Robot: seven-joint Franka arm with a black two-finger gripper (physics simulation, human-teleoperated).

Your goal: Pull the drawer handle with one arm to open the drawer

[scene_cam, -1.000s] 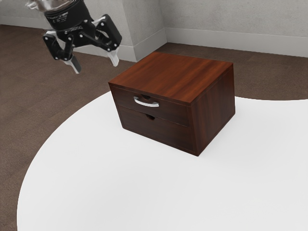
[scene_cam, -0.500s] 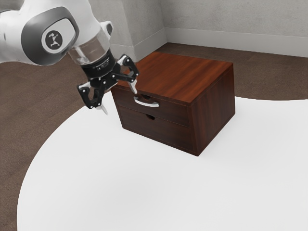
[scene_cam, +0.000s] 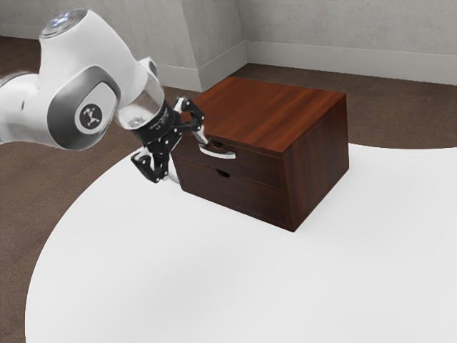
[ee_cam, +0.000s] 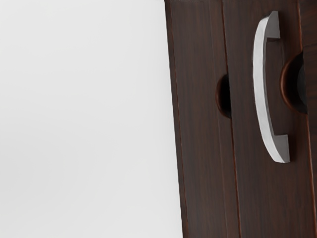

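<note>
Exterior view, nearest first: white table (scene_cam: 214, 286), then your gripper (scene_cam: 180, 153) low at the cabinet front, toward the exterior view's left. Jaws stand apart, clamped on nothing. One fingertip is near the end of the silver handle (scene_cam: 217, 151); I cannot tell if it touches. The handle is on the top drawer (scene_cam: 250, 163), which sits flush in the wooden cabinet (scene_cam: 268, 114), so it is shut. Wrist view puts the handle close ahead of the hand. Judgement: approach nearly done; you have yet to straddle the handle, close and pull. Brown floor (scene_cam: 400, 107) beyond.
</note>
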